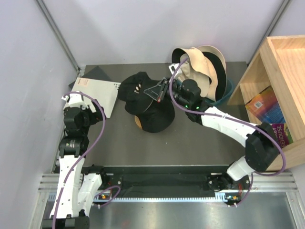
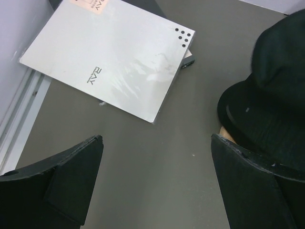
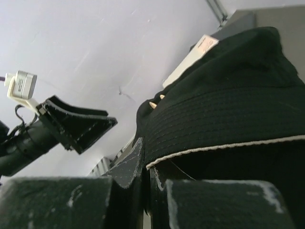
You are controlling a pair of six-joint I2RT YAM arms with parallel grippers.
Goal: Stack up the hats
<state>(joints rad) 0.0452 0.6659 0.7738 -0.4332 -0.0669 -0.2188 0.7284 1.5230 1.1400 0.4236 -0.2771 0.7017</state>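
- While the right gripper [image 1: 163, 90] is pinched on the brim of the black hat [image 3: 224, 90], its 2 fingers meet with only fabric between them, at the low left end of the brim's cream-piped edge.
- In the right wrist view, that edge runs away from the fingers to the right and slightly upward, and the crown bulges above it.
- From above, the hat is held up in the air mid-table, over another black hat. A tan sliver of the wooden stand [image 1: 138, 123] shows at the lower hat's near-left edge.
- The beige hats [image 1: 198, 64] sit apart, behind the right wrist, slumped in the teal tub [image 1: 228, 91].
- The left gripper [image 2: 156, 145] is spread wide and holds nothing. The black hats are just to its right and the white booklet [image 2: 109, 62] ahead of it.
- The right arm is plainly the nearer, so the coming move likely turns on carrying the brim without the floppy cloth folding.
- The brim is soft cloth with rows of stitching, and the table [image 1: 114, 143] is matte grey.
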